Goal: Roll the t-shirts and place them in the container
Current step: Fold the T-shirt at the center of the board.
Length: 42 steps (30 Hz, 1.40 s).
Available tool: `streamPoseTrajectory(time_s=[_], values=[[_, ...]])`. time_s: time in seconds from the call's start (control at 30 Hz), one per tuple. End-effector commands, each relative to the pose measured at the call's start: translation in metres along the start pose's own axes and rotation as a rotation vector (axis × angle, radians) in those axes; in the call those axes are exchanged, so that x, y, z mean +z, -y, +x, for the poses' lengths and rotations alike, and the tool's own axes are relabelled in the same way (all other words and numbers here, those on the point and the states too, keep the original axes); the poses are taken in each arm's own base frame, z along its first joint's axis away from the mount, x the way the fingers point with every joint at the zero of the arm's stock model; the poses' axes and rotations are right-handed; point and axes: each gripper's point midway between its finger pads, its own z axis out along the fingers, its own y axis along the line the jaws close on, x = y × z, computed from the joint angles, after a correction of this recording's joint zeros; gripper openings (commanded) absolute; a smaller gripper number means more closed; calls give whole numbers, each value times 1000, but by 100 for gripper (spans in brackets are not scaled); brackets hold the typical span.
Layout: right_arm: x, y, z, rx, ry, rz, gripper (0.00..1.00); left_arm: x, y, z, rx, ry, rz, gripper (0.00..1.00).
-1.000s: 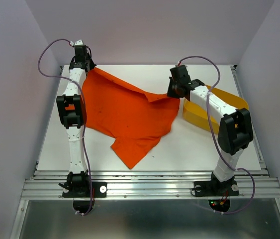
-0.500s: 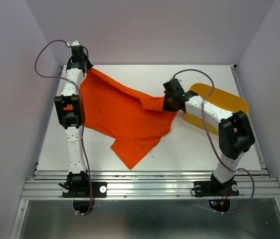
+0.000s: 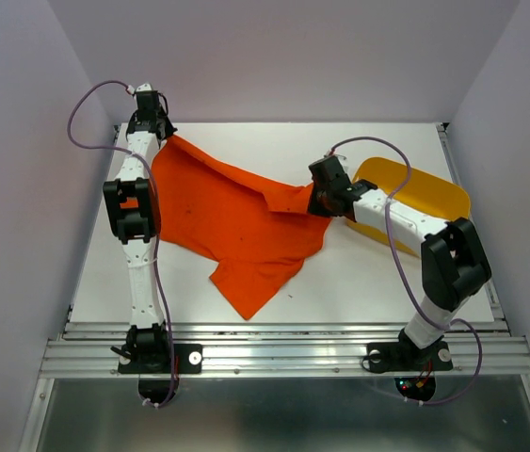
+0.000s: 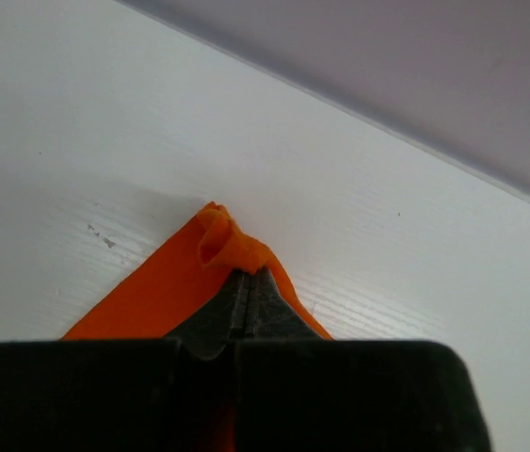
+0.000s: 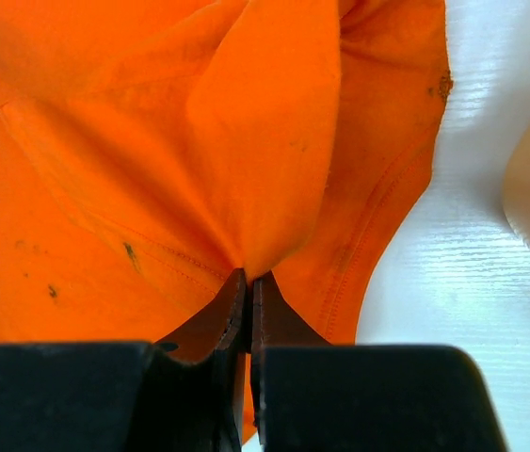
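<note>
Yellow plastic forms the tub (image 3: 431, 186) at the right side of the worktop (image 3: 387, 273), close to its right edge. The right arm crosses its near wall and hides part of its inside, so what it holds cannot be told.

The orange-red t-shirt (image 3: 236, 212) lies unrolled over the left and middle of the worktop. Its fabric is thin and plain, with a few small dark specks and a stitched hem visible in the right wrist view. One pointed flap reaches toward the near edge.

The left tool (image 4: 250, 278) is clamped on a bunched corner of the shirt at the far left corner. The right tool (image 5: 248, 282) is closed on a fold of the shirt's right edge, seemingly lifted a little, just beside the tub. The far edge runs slack between the two tools.
</note>
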Motion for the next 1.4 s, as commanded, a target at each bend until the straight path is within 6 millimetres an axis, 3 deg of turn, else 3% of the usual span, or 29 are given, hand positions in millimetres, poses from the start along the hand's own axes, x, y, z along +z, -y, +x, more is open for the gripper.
streamPoseTrajectory(time_s=[0.0, 0.3, 0.8, 1.13, 1.17, 1.2, 1.3, 1.33, 1.37], values=[[-17, -10, -21, 52, 103, -22, 1, -13, -2, -25, 8, 56, -6, 0], [-18, -12, -3, 81, 100, -17, 1, -14, -9, -17, 16, 27, -30, 0], [-25, -18, 21, 68, 81, -41, 1, -33, -49, -2, 7, -64, -153, 0], [-28, -22, 43, 41, 50, -52, 1, -32, -60, 10, -14, -105, -180, 1], [-27, -21, 45, 48, 45, -49, 1, -33, -61, 14, -18, -121, -184, 6], [-25, -23, 51, 40, 35, -54, 1, -33, -62, 18, -23, -133, -187, 25], [-20, -25, 63, 41, 9, -61, 5, -38, -65, 22, -31, -157, -198, 48], [-18, -27, 70, 31, -4, -63, 21, -45, -63, 16, -39, -148, -197, 53], [-16, -26, 78, 25, -17, -62, 28, -48, -60, 13, -48, -141, -191, 57]])
